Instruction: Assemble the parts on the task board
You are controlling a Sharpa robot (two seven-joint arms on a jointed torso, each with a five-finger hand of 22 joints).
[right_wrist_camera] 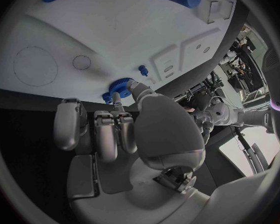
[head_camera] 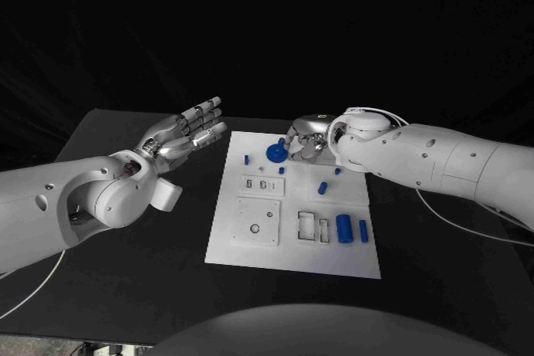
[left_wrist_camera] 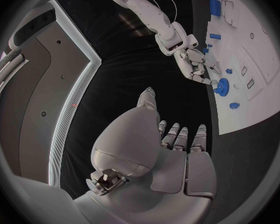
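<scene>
The white task board (head_camera: 334, 255) lies in the middle of the black table. A blue gear (head_camera: 277, 154) sits at its far end, and my right hand (head_camera: 307, 138) reaches it from the right. In the right wrist view the thumb and a fingertip pinch the gear (right_wrist_camera: 120, 85) at its rim. The left wrist view has the same hand (left_wrist_camera: 195, 64) against the gear (left_wrist_camera: 223, 86). Small blue pegs (head_camera: 322, 188) and two blue cylinders (head_camera: 344, 228) lie on the board. My left hand (head_camera: 184, 136) hovers left of the board, fingers straight and apart, holding nothing.
White blocks with slots and holes (head_camera: 257, 221) are set into the board's near half. A thin white cable (head_camera: 468, 225) trails from my right arm over the table. Bare black table (head_camera: 123, 294) surrounds the board.
</scene>
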